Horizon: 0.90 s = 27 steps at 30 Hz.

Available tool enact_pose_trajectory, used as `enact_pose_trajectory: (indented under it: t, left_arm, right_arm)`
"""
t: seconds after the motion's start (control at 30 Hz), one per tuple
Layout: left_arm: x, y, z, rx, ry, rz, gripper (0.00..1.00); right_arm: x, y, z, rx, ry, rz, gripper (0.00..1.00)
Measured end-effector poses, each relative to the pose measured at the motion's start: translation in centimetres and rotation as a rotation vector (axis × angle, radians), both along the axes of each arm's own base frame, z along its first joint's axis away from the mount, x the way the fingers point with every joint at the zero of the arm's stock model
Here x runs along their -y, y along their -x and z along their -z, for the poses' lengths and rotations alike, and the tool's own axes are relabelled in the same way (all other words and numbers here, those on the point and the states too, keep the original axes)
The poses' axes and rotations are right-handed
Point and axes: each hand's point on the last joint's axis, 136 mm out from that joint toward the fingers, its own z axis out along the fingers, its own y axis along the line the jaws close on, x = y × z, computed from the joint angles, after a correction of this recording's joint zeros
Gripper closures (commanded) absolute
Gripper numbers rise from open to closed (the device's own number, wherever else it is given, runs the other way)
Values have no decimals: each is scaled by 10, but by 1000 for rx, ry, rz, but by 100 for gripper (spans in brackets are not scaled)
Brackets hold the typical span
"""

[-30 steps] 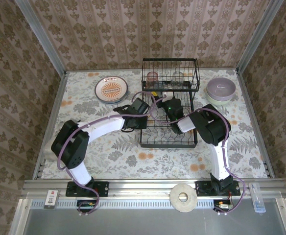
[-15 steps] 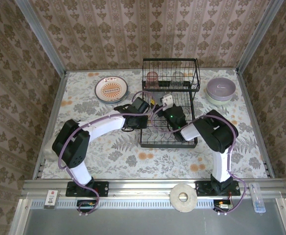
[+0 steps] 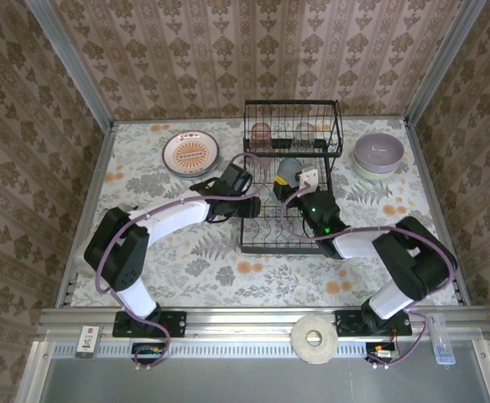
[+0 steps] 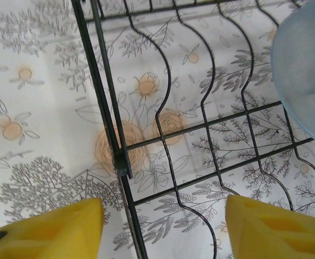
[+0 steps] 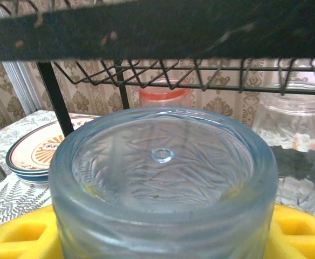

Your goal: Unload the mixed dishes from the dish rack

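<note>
Right gripper (image 5: pixel 160 232) clamps tumbler (image 5: pixel 163 156); slick glass may slip, or clip rack (image 5: pixel 157 32) wire on exit. Left gripper (image 4: pixel 163 216) spread, empty.

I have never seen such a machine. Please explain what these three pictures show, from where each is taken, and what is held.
Two robot arms are bolted at the near edge of a table. One picture looks down from above; the other two come from cameras on the wrists, where the yellow pads are gripper fingers. The left gripper stands open over the left edge of the black wire dish rack, holding nothing. The right gripper is closed on a clear bluish tumbler, seen bottom-first. On the table lie a plate with an orange centre and a lilac bowl stacked on another bowl. Two more glasses stand in the far part of the rack.
</note>
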Motion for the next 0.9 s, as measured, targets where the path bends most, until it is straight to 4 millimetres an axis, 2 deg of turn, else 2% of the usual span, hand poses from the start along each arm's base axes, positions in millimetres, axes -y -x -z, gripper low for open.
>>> enact_pose_trajectory:
  t: [0.13, 0.27, 0.37, 0.43, 0.53, 0.57, 0.67, 0.77, 0.9]
  left_arm:
    - [-4, 0, -23, 99, 26, 36, 22]
    - [-16, 5, -61, 292, 62, 76, 0]
    - [-21, 16, -81, 517, 117, 134, 0]
    - [-21, 30, -80, 650, 150, 194, 0]
    - [-15, 47, -61, 741, 129, 313, 0]
    - [-11, 50, -60, 781, 124, 350, 0]
    - [9, 63, -74, 928, 182, 448, 0]
    - [27, 78, -82, 1035, 246, 535, 3]
    - [50, 94, -91, 1108, 303, 613, 8]
  right_arm:
    - [14, 12, -21, -26, -40, 34, 74]
    - [28, 28, -35, -85, -75, 63, 75]
    - [39, 36, -55, -126, -133, 89, 76]
    - [49, 40, -70, -152, -186, 112, 77]
    - [65, 46, -88, -196, -277, 139, 78]
    - [69, 48, -91, -216, -304, 145, 78]
    - [80, 50, -90, -300, -386, 151, 77]
    - [90, 54, -74, -411, -469, 158, 77]
    - [87, 64, -57, -545, -559, 121, 76]
